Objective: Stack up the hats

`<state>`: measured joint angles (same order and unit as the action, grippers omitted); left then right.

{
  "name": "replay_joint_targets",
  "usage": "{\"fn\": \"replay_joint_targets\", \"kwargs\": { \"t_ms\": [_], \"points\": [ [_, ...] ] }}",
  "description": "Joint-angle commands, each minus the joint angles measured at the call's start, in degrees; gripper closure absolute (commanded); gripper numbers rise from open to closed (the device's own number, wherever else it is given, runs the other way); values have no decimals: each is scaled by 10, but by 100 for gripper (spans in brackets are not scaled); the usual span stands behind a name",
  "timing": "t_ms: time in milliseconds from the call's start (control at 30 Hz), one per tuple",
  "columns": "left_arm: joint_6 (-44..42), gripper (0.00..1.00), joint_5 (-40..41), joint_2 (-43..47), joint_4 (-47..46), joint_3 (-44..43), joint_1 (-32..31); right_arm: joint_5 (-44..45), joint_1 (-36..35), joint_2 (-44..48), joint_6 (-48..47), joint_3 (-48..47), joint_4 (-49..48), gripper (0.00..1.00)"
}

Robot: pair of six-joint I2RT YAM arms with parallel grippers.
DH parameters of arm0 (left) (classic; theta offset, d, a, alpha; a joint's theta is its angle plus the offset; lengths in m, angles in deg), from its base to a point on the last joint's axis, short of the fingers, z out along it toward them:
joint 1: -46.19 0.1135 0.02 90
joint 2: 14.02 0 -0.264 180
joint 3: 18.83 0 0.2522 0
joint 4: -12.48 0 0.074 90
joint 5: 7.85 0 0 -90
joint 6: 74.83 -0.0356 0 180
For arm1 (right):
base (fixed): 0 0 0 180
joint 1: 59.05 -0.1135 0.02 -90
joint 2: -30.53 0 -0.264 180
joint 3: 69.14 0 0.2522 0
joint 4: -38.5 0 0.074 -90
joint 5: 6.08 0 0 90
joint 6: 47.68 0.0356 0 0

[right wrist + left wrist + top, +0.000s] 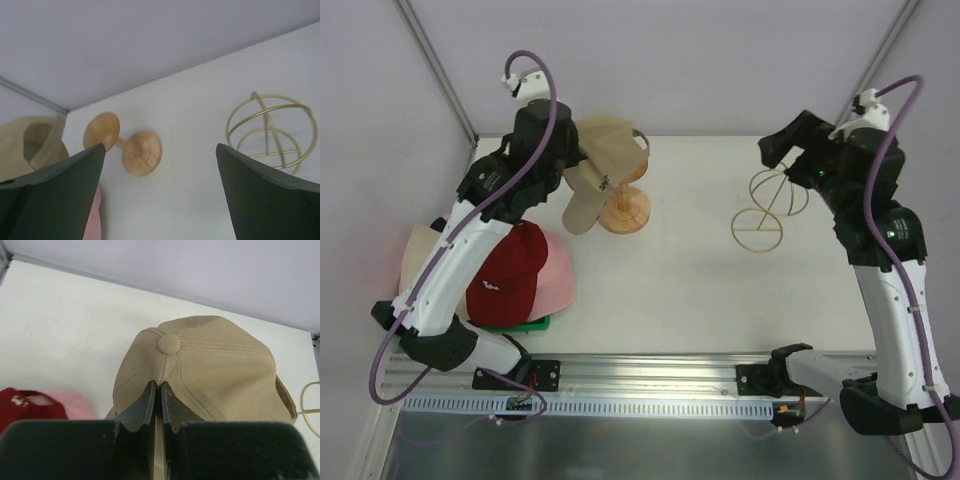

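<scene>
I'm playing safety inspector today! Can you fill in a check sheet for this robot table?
Surface: white table, no spills seen.
Job's things: beige cap held up beside the wooden stand; red cap on pink cap, over a green tray.
Clutter: gold wire stand.
Grippers: left pincer shut on the beige cap; right pincer open, holding nothing.
Cables: purple cables loop along both arms.
Surroundings: pale walls; metal rail at the near edge.
</scene>
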<state>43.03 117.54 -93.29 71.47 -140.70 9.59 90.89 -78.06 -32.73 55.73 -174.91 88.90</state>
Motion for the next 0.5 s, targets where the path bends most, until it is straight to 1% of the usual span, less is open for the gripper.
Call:
{"fn": "replay_joint_targets", "kwargs": {
  "t_ms": [0, 33, 100, 167, 200, 267, 300, 367, 400, 433, 467],
  "points": [
    [15, 100, 54, -53, -71, -57, -57, -55, 103, 3, 33, -56, 42, 1],
    [12, 100, 56, -69, -79, -67, -70, -86, 123, 0, 38, -62, 44, 1],
    [-4, 100, 70, -110, -114, -94, -106, -104, 170, -5, 51, -66, 41, 0],
    [-24, 100, 69, -136, -161, -117, -124, -116, 207, -12, 57, -67, 41, 1],
    [-32, 100, 57, -162, -180, -123, -137, -141, 219, -15, 64, -67, 41, 1],
    [-56, 100, 45, -199, -241, -137, -149, -158, 240, -23, 72, -65, 37, 0],
    [-63, 100, 22, -212, -263, -142, -155, -166, 246, -25, 75, -65, 37, 1],
    [-86, 100, 2, -239, -303, -161, -162, -166, 259, -25, 77, -64, 37, 1],
    [-90, 100, -2, -271, -326, -173, -166, -164, 264, -24, 82, -61, 36, 1],
    [-95, 100, -24, -291, -329, -210, -169, -163, 269, -23, 85, -59, 36, 0],
    [-97, 100, -35, -326, -332, -227, -171, -162, 279, -21, 86, -58, 36, 1]
  ]
}}
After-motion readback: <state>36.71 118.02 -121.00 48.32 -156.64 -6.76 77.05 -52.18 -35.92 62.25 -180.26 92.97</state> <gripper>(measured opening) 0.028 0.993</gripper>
